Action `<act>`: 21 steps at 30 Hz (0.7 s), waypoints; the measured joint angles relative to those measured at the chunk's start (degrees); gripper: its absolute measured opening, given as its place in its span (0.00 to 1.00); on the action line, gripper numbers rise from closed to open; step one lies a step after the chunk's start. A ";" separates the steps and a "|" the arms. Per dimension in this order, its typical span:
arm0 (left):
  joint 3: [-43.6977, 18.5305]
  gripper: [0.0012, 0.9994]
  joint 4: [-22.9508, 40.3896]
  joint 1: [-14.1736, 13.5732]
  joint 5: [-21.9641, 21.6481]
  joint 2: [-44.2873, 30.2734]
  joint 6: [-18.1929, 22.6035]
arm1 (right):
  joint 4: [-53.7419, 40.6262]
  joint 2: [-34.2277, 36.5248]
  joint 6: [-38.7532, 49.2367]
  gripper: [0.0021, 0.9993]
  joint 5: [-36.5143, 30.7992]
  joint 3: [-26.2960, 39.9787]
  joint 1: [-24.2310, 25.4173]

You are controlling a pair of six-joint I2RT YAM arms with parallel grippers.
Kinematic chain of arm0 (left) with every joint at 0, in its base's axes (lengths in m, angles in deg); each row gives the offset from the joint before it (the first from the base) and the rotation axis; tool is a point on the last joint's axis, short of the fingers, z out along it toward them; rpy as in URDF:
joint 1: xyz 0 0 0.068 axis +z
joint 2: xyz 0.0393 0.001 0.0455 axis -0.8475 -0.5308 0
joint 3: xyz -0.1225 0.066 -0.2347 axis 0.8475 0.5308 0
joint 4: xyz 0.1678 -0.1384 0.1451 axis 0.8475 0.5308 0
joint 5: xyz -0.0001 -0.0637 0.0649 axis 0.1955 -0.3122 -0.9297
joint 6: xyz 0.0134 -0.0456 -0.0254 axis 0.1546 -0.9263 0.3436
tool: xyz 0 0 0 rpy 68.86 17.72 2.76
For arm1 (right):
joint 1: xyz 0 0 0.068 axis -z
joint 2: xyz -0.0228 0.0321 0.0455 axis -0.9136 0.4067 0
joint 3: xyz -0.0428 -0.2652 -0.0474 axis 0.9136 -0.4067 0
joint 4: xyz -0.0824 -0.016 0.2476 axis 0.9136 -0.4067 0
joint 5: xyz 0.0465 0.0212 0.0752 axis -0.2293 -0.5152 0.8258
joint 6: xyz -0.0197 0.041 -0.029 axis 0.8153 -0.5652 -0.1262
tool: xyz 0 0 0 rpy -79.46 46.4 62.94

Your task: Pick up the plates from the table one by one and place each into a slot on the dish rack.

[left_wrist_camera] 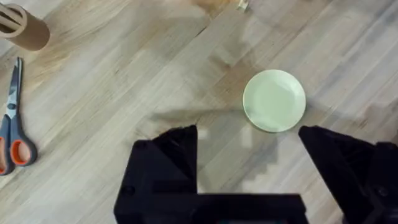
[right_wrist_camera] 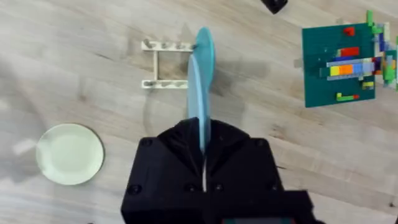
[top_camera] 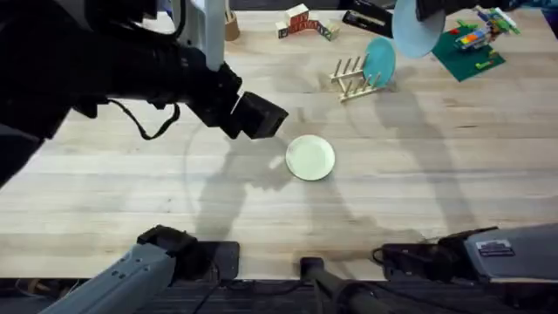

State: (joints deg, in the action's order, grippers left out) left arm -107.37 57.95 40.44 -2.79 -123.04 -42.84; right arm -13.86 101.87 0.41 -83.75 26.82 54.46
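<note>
Alignment matters most here, because the right gripper (right_wrist_camera: pixel 204 163) is clamped on the rim of the light blue plate (right_wrist_camera: pixel 203 81) and holds it on edge above the dish rack (right_wrist_camera: pixel 165 64), which stands on the far right part of the tabletop (top_camera: pixel 418 183) near a green block board (top_camera: pixel 469 51). In the overhead view a darker teal plate (top_camera: pixel 379 59) already stands upright in the rack, so the blue one should go into a free gap between pegs beside it. In the right wrist view the plate's edge runs across the rack's two rails, which is the orientation a slot wants; I would keep that line, lower slowly, and let the bottom rim settle between two pairs of pegs before the fingers let go. A plate let go while tilted could tip sideways against the teal plate or slide out of the rack, so the fingers should part only once the rim rests on the rails. I cannot tell exactly which gap lies under the plate. The cream plate (top_camera: pixel 309 158) lies flat near the middle of the tabletop, and the left gripper (left_wrist_camera: pixel 249 152) hangs beside it with its fingers spread wide and nothing between them, well placed to take it next. Scissors (left_wrist_camera: pixel 13 127) and a cardboard tube (left_wrist_camera: pixel 23 26) lie well off to the side.
</note>
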 joint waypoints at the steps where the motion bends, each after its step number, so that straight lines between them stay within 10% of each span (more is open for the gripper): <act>1: 0.00 1.00 0.00 0.00 0.00 0.00 0.00 | 0.26 0.12 0.25 0.03 0.02 0.02 0.36; 21: 0.00 1.00 0.00 0.00 0.00 0.00 0.00 | 6.19 11.20 2.18 0.03 1.77 0.07 1.61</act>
State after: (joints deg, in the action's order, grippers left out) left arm -107.37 57.95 40.44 -2.79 -123.04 -42.84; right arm -7.67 113.07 2.59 -81.98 26.89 56.07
